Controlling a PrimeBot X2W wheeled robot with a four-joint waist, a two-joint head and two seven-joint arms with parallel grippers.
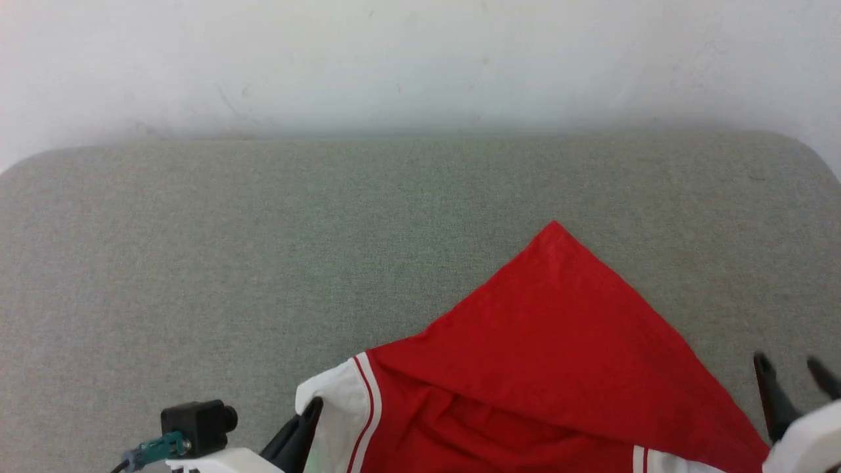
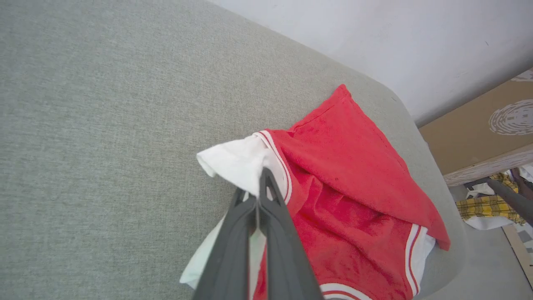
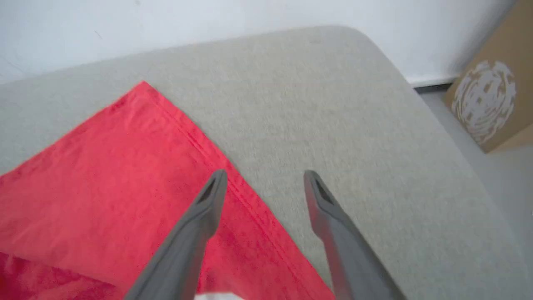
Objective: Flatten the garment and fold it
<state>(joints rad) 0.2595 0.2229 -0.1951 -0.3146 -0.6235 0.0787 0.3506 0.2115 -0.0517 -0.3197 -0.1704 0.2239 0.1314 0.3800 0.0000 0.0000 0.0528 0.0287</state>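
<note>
The garment, a red T-shirt with white sleeve ends, lies partly folded at the near edge of the grey cushioned surface, with one red corner pointing to the far side. My left gripper is shut on the white end of one sleeve, and its fingers are pressed together on the cloth. My right gripper is open beside the garment's right hem edge. One of its fingers hangs over the red cloth and the other over bare cushion, with nothing between them.
A white wall rises behind the cushioned surface, whose far corners are rounded. To the right, beyond the cushion's edge, stand a brown cardboard box with a white print and some yellow checked cloth on the floor.
</note>
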